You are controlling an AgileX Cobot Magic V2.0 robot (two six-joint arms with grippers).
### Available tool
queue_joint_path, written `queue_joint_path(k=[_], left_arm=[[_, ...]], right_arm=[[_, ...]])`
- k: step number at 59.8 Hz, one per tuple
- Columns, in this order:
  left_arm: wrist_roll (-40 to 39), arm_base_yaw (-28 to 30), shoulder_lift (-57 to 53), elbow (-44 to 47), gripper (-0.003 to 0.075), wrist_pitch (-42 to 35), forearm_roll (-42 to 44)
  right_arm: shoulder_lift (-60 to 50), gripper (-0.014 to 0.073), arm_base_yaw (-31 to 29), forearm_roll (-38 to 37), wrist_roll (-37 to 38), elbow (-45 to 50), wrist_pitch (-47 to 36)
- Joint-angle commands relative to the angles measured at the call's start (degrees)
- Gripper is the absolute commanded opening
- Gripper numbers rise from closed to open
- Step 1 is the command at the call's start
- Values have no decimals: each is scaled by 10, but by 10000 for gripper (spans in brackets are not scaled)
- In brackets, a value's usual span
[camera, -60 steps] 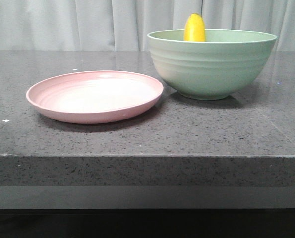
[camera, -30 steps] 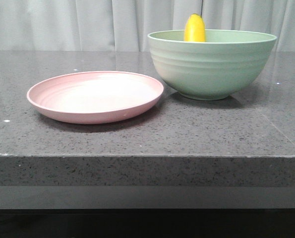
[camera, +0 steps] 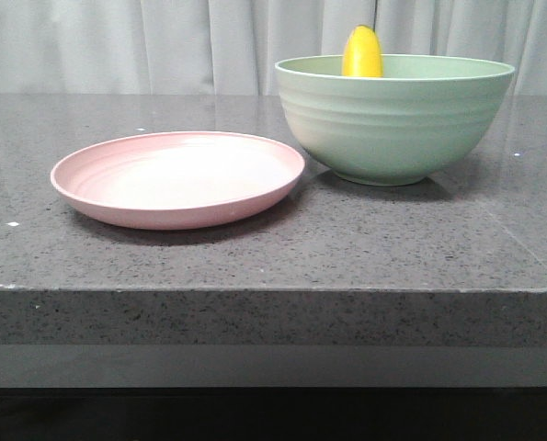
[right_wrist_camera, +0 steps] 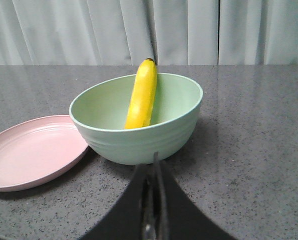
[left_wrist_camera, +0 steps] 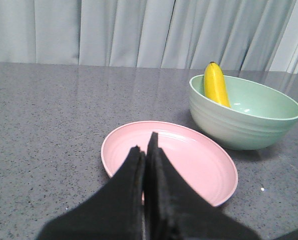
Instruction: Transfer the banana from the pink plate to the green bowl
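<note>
The banana (camera: 362, 53) stands on end inside the green bowl (camera: 393, 124), leaning on the bowl's wall with its dark tip above the rim; it shows the same way in the left wrist view (left_wrist_camera: 215, 85) and the right wrist view (right_wrist_camera: 142, 96). The pink plate (camera: 176, 177) lies empty just left of the bowl, nearly touching it. Neither gripper shows in the front view. My left gripper (left_wrist_camera: 145, 146) is shut and empty, held back from the plate (left_wrist_camera: 189, 155). My right gripper (right_wrist_camera: 155, 161) is shut and empty, held back from the bowl (right_wrist_camera: 138, 135).
Plate and bowl sit on a dark speckled stone counter (camera: 365, 248) whose front edge runs across the front view. A pale curtain (camera: 163, 46) hangs behind the counter.
</note>
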Motion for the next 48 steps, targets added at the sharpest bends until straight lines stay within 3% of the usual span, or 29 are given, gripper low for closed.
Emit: queue_joint_path(k=[1, 14, 35, 48], left_arm=[[-1, -5, 4, -15, -20, -51, 0], [1, 12, -38, 23, -20, -52, 59], [1, 192, -234, 169, -20, -54, 33], [1, 227, -232, 179, -20, -9, 32]], right_arm=[[4, -68, -3, 0, -6, -15, -48], [4, -68, -3, 0, -6, -15, -48], [4, -68, -3, 0, -6, -15, -48], [4, -68, -3, 0, -6, -15, -48]])
